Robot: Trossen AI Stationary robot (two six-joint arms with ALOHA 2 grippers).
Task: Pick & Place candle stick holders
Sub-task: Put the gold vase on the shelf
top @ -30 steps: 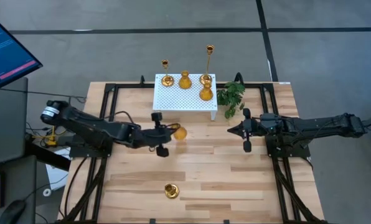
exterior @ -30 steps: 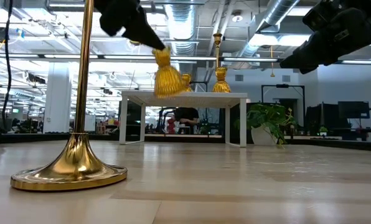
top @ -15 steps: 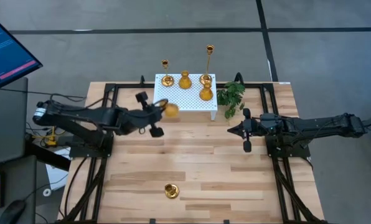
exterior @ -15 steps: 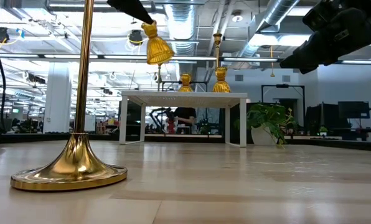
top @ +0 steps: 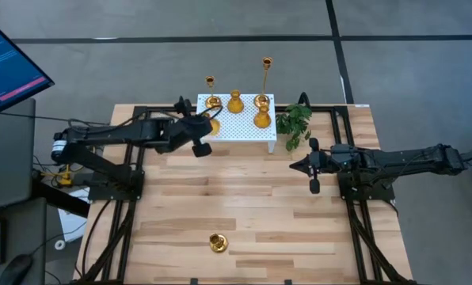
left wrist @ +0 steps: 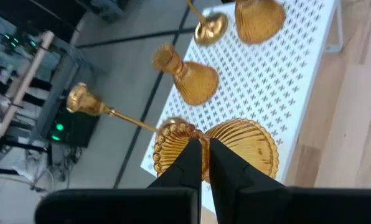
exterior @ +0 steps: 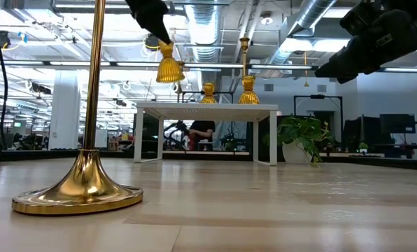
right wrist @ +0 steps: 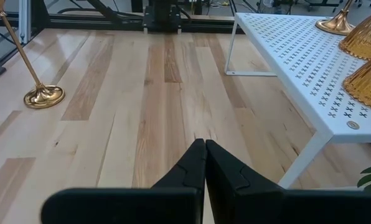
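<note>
A: What has changed in the last second?

B: The left gripper (top: 207,125) has carried a squat ribbed holder (top: 212,123) from over the bare wood up toward twelve o'clock. It now hangs above the near-left corner of the white perforated stand (top: 236,127), so I'd judge the carry nearly done and only the lowering and release left.

A: How does the gripper hold it?

B: Its fingers (left wrist: 192,163) are pinched almost together on the holder's narrow top, with the ribbed bell hanging below, clear of the stand in the low view.

A: And the other holders?

B: Three stand along the back of the stand, the short-stemmed holder (top: 211,100) just beyond the carried one, and a fourth stands in front of the tall one at the right. A tall thin-stemmed holder (top: 217,242) waits on the table (top: 260,214) at six o'clock.

A: The right arm?

B: The right gripper (top: 313,166) waits at three o'clock, fingers closed on nothing.
</note>
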